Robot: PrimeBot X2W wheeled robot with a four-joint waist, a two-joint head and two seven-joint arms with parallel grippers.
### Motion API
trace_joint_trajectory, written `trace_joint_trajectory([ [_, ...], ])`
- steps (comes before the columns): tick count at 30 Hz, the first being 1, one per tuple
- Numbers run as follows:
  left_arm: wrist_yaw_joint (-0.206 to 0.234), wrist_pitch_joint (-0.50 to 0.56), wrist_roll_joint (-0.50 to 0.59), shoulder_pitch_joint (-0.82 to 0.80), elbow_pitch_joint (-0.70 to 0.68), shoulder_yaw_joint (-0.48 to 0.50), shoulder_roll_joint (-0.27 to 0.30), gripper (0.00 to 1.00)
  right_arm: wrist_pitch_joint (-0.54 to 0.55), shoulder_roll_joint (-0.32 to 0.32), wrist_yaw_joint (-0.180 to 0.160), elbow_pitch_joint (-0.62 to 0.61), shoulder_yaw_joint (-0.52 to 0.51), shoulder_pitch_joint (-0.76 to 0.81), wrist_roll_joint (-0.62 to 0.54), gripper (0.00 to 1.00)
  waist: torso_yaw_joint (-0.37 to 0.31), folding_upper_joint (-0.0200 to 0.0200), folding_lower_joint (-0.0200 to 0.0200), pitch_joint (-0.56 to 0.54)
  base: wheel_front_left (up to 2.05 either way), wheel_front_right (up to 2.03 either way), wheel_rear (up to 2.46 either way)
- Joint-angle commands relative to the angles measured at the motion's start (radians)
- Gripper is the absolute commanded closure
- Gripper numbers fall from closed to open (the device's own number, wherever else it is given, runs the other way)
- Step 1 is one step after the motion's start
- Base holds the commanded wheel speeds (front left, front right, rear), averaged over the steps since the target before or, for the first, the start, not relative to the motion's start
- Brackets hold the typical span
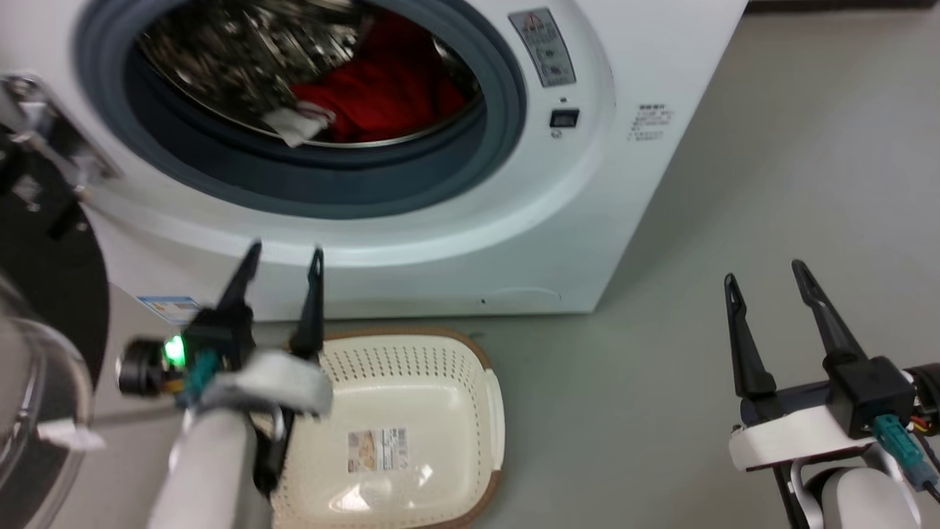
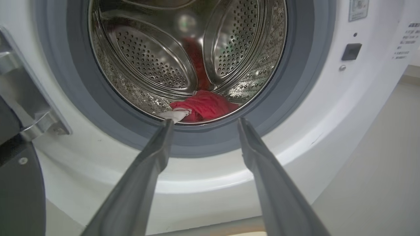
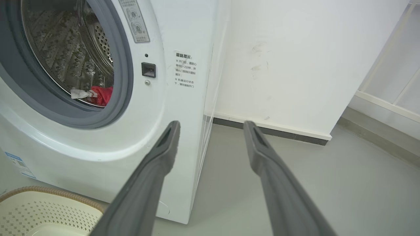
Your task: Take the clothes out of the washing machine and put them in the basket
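Note:
Red clothes (image 1: 389, 92) with a white label lie at the drum's front lip inside the white washing machine (image 1: 455, 220), whose door stands open; the clothes (image 2: 205, 106) also show in the left wrist view and, at the drum edge, the clothes (image 3: 102, 95) in the right wrist view. The cream basket (image 1: 440, 360) sits on the floor below the opening, nothing in it but a sticker. My left gripper (image 1: 284, 263) is open, hanging over the basket's left rim, fingers pointing at the door ring. My right gripper (image 1: 764, 273) is open over bare floor to the machine's right.
The black-rimmed glass door (image 1: 37, 353) hangs open at the far left beside my left arm. Grey floor (image 1: 698, 220) spreads to the right of the machine. A white wall (image 3: 295, 65) with a dark skirting stands behind the machine's right side.

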Motion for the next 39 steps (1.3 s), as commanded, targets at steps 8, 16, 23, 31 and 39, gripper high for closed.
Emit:
trace_joint_trajectory([
  [8,-0.057,0.156,-0.036,-0.437,0.323,-0.046,0.136,0.0,-0.002,0.002,-0.001,-0.03,-0.03,-0.057,-0.001,0.0,-0.11,0.0,-0.0001,0.176,0.0,0.0,0.0],
  [16,-0.061,0.364,-0.149,-0.795,0.5,-0.211,0.255,0.0,-0.002,0.002,-0.001,-0.059,-0.016,-0.096,0.026,0.0,-0.172,0.0,-0.0001,0.308,0.0,0.0,0.0],
  [23,-0.061,0.509,-0.25,-0.975,0.585,-0.303,0.328,0.0,-0.002,0.002,-0.001,-0.068,0.026,-0.114,0.053,0.0,-0.228,0.0,-0.0001,0.379,0.0,0.0,0.0],
  [31,-0.061,0.585,-0.293,-1.116,0.664,-0.363,0.414,0.0,-0.002,0.002,-0.001,-0.079,0.054,-0.121,0.081,0.0,-0.287,0.0,-0.0001,0.435,0.0,0.0,0.0],
  [39,-0.062,0.58,-0.29,-1.183,0.724,-0.388,0.462,0.0,-0.002,0.002,-0.001,-0.094,0.068,-0.12,0.096,0.0,-0.314,0.0,-0.0001,0.477,0.0,0.0,0.0],
])
